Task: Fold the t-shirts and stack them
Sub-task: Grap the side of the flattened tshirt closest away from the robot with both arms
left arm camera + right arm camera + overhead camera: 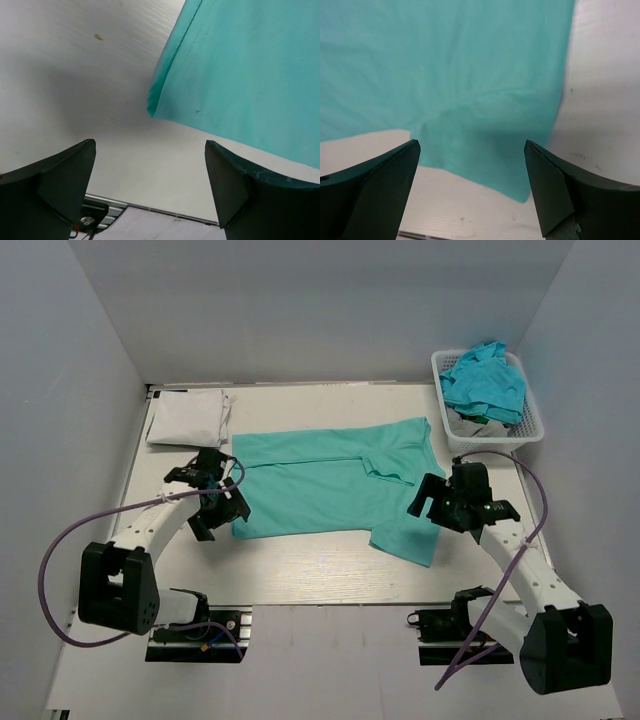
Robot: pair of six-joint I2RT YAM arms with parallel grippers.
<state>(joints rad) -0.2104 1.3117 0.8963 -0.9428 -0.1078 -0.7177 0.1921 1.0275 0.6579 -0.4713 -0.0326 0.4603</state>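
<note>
1. Nearest to me, the left arm's base (118, 588) and the right arm's base (566, 645) sit at the near edge of the tabletop (320, 575).
2. Next up, my left pincer (222, 512) hangs at the near-left corner of the spread teal t-shirt (320, 485). Its jaws gape as wide as they go, with nothing between them. Through its wrist camera I see that hem corner lying on the tabletop just past the fingertips.
3. My right pincer (428, 500) hangs over the shirt's near-right sleeve. It is equally wide open and grips nothing; teal cloth fills most of its wrist view.
4. Between the two pincers, the teal t-shirt lies flat across the middle of the tabletop, hem toward the left arm and neck toward the right.
5. Farther back on the left, a folded white t-shirt (187, 417) rests apart from the teal one.
6. At the far right stands a white lattice basket (530, 430), with crumpled teal t-shirts (485, 380) heaped inside.
</note>
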